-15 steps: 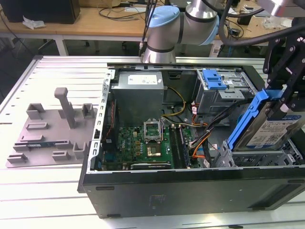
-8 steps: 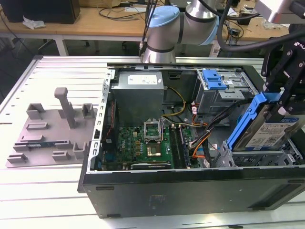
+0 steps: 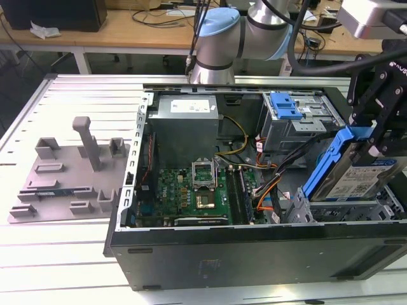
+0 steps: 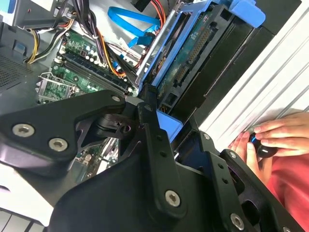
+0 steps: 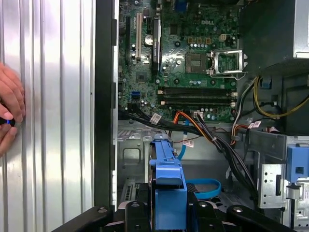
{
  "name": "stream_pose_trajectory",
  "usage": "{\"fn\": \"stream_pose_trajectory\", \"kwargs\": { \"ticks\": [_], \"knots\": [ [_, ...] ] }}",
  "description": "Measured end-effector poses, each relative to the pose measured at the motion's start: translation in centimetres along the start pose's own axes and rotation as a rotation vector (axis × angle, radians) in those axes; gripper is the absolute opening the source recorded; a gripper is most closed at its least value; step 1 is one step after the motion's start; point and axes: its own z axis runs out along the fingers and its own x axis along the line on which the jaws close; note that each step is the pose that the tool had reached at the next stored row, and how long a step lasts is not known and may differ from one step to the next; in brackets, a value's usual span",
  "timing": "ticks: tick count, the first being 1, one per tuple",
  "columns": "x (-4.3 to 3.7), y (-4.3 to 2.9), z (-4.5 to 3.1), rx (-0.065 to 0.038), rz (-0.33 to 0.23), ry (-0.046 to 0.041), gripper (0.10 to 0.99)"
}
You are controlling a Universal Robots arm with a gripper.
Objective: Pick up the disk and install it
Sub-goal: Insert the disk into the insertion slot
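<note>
Disk (image 3: 359, 176) aslant in pincer (image 3: 374, 145), lower edge at drive cage (image 3: 299, 206) rim.

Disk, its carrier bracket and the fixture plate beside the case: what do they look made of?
Disk: seemingly silver metal body by its dull sheen, with a white-and-blue label, likely paper. Carrier bracket: blue plastic, smooth and moulded-looking. Fixture plate: grey plastic, matte and evenly coloured; whether moulded or printed is unclear.

My gripper (image 3: 374, 138) is black. The blue-edged disk (image 3: 364, 180) is silver with a white-and-blue label. The motherboard (image 3: 184, 198) is green, the computer case (image 3: 254, 254) black, the fixture plate (image 3: 60, 184) grey, and the ribbed table (image 3: 57, 267) pale silver.
</note>
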Motion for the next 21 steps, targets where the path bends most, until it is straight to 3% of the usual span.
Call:
{"fn": "stream_pose_trajectory", "kwargs": {
  "ticks": [17,19,20,21],
  "knots": [
    [0.10,0.03,1.57,0.000,0.000,0.0001,0.369],
    [0.11,0.02,1.60,0.000,0.000,0.0004,0.380],
    [0.10,0.02,1.62,0.000,0.000,0.0002,0.447],
    [0.10,0.02,1.64,0.000,0.000,0.0000,0.447]
  ]
}}
